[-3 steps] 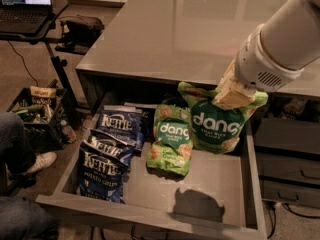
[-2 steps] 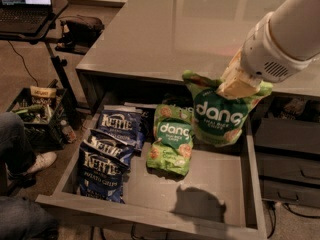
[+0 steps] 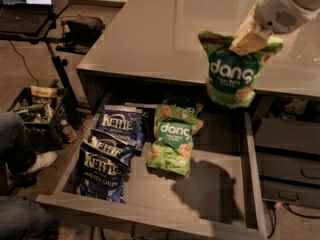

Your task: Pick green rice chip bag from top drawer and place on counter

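My gripper [image 3: 248, 38] is shut on the top edge of a green rice chip bag [image 3: 233, 75] and holds it in the air, hanging upright over the front edge of the counter [image 3: 165, 34], above the back right of the open top drawer [image 3: 210, 191]. A second green rice chip bag [image 3: 172, 138] lies flat in the middle of the drawer. A third green bag [image 3: 182, 104] shows partly at the drawer's back, under the counter edge.
Three blue Kettle chip bags [image 3: 107, 154] lie overlapping in the drawer's left half. Dark closed drawer fronts [image 3: 287, 164] stand to the right. A black crate [image 3: 37, 114], a laptop stand [image 3: 30, 6] and a person's leg and shoe [image 3: 25, 159] are on the left.
My gripper has lifted the green rice chip bag up out of the drawer, to the level of the counter edge. The bags in the drawer have not moved.
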Available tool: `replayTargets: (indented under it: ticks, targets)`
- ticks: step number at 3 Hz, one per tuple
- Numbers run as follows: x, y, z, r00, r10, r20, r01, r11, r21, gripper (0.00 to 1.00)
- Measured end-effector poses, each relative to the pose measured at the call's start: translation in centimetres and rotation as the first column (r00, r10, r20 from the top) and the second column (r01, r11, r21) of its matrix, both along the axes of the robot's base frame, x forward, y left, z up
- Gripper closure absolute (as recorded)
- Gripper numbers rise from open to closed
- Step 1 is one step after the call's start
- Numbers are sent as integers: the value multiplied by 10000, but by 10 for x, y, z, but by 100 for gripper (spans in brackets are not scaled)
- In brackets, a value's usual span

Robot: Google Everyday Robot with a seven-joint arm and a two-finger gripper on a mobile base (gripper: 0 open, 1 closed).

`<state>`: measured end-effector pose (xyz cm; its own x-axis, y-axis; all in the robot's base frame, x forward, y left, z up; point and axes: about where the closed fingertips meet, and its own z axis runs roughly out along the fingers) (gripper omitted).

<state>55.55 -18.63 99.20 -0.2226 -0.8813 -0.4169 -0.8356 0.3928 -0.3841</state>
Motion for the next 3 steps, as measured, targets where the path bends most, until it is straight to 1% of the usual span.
replayTargets:
  ticks: [1, 2, 3]
  targets:
    - [41, -22, 21, 9993, -331, 146, 337, 9985, -436, 100]
    - [80, -45, 31, 9975, -701, 122, 709, 9938, -856, 100]
    - [112, -53, 31, 9968, -804, 6, 800, 9911, -1064, 100]
